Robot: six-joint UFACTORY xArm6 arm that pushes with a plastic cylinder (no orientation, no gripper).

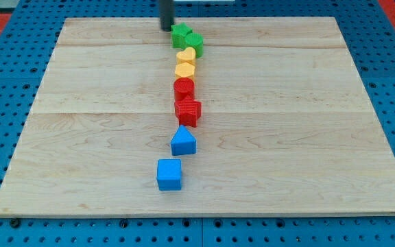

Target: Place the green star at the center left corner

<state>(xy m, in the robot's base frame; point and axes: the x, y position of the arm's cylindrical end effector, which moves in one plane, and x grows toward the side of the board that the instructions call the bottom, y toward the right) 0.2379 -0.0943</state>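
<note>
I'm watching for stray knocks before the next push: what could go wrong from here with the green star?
1. My tip sits at the view's top-left of the green star, so a push from here would drive it rightward, not left.
2. The star touches another green block and sits just above the yellow heart; either could get dragged along.

No readable txt, labels, nos. or signs anywhere in view.

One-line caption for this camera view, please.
Dark rod's tip beside two green blocks heading a column of yellow, red and blue blocks on a wooden board.
</note>
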